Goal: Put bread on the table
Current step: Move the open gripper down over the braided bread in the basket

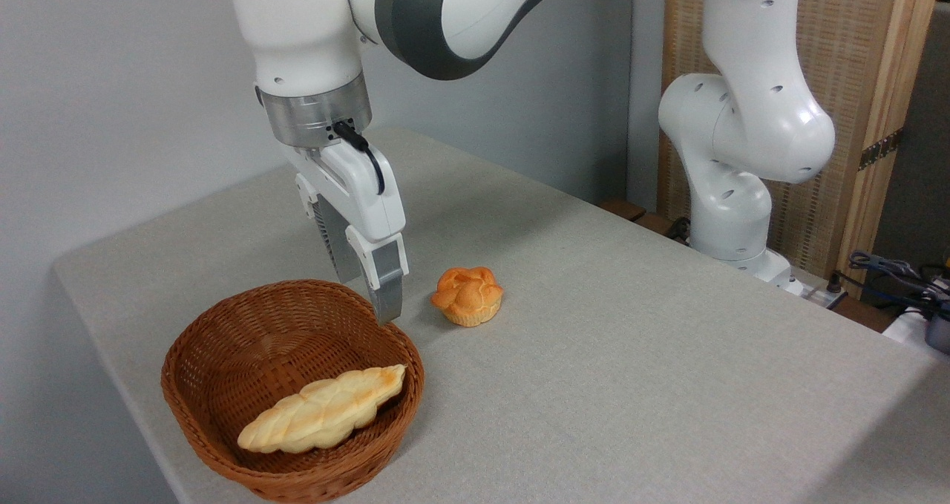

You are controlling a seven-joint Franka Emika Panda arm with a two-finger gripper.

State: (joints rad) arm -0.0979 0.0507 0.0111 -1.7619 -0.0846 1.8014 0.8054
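Bread in the basket, my gripper above the rim.

The bread (323,410) lies slantwise inside the basket (223,407) on the table (631,355). My gripper (375,300) hangs over the basket's far rim, holding nothing; its fingers stand open, but I can't tell how wide. A bun (467,295) sits just beyond.

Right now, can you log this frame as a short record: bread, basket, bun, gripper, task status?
bread: long braided loaf lying inside the basket, untouched
basket: brown wicker, on the table near its front left corner
bun: small orange one on the table, right of the basket
gripper: above the basket's back rim, holding nothing; jaws open, width of gap unclear
status: bread not yet on the table
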